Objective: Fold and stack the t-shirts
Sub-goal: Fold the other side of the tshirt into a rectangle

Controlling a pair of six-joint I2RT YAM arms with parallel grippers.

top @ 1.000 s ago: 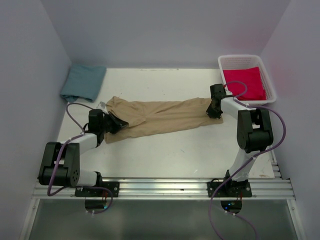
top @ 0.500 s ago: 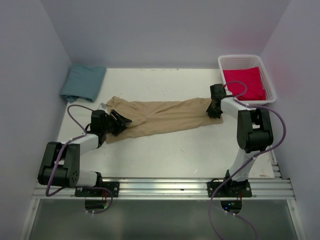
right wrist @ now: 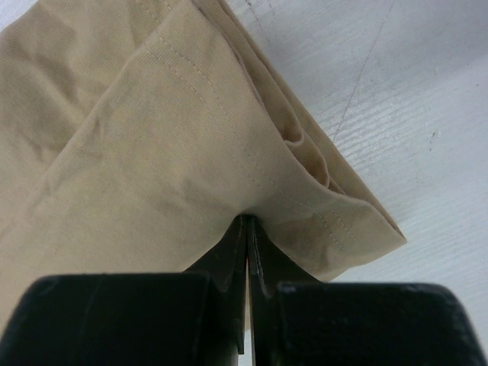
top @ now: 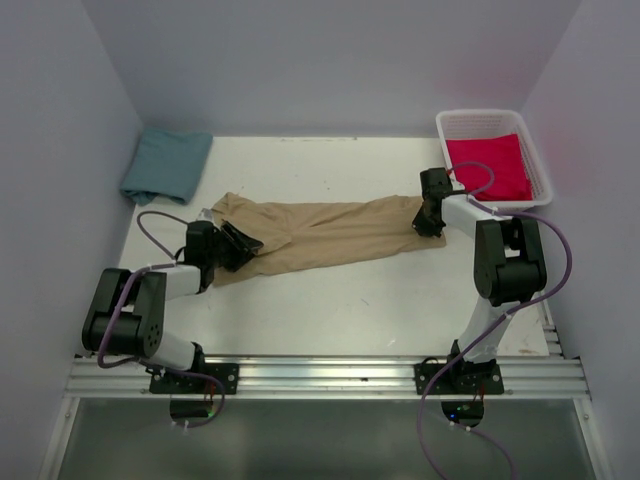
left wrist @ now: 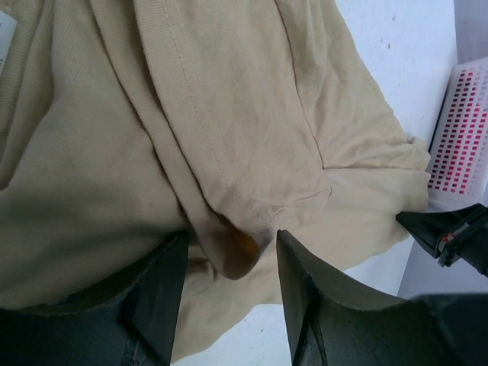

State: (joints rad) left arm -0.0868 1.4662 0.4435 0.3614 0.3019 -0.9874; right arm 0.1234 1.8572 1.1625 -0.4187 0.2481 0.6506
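The long tan cloth t-shirt (top: 320, 235) is lying stretched across the white table (top: 350, 300). The left gripper (left wrist: 231, 248) is hovering with fingers apart around a crumpled fold at one end; the right gripper (right wrist: 248, 225) is pinching the opposite hem tight

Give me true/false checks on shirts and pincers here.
The left pincer and the right pincer sit at opposite ends of the tan shirt. True.
The right pincer is shut on the tan shirt. True.
The left pincer is clamped shut. False: its jaws stand open, cloth between them.
The red-pink shirt lies beside the tan shirt. False: it is inside the white basket.
The teal shirt is stacked on the tan shirt. False: it lies apart, at the far left corner of the table.
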